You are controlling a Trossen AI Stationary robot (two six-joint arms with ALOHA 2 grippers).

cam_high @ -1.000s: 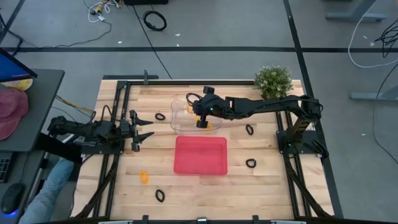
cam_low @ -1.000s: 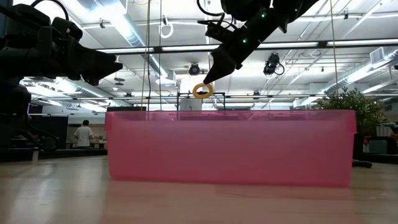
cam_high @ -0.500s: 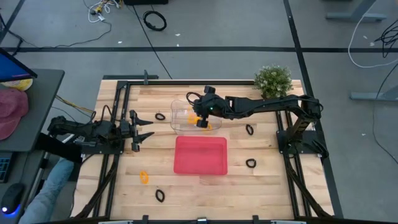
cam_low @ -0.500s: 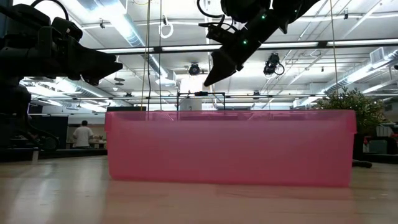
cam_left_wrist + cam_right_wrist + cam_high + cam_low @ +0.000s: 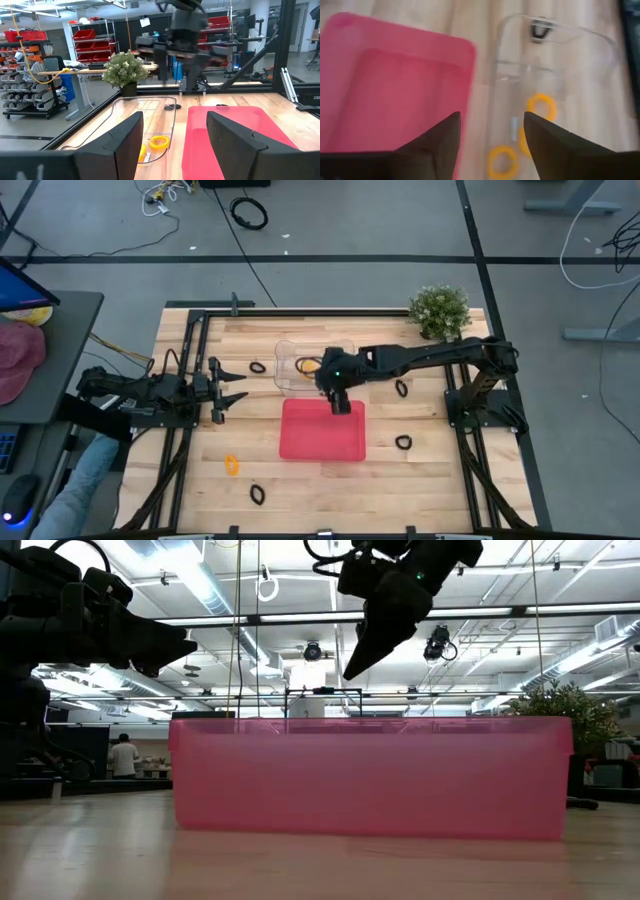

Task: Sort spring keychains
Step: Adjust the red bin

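A clear tray [image 5: 310,368] holds three orange spring keychains [image 5: 542,105], [image 5: 502,160], [image 5: 160,142]. The red tray [image 5: 322,430] lies just nearer. My right gripper [image 5: 340,402] hangs open and empty above the red tray's far edge, high over it in the low view [image 5: 360,665]. My left gripper [image 5: 235,395] waits open at the table's left. Loose black keychains lie flat on the wood [image 5: 258,367], [image 5: 401,388], [image 5: 403,442], and one orange keychain [image 5: 232,466] lies near the front left.
A potted plant [image 5: 440,310] stands at the far right corner. One more black keychain [image 5: 257,493] lies near the front edge. Black frame rails [image 5: 190,360] run along the table's left and right sides. Bare wood lies to the red tray's left and right.
My right gripper has opened and let go of an orange keychain, which has dropped out of sight below it, over the clear tray. The gripper has then moved toward the table's near edge, from above the clear tray to above the red tray's far edge.
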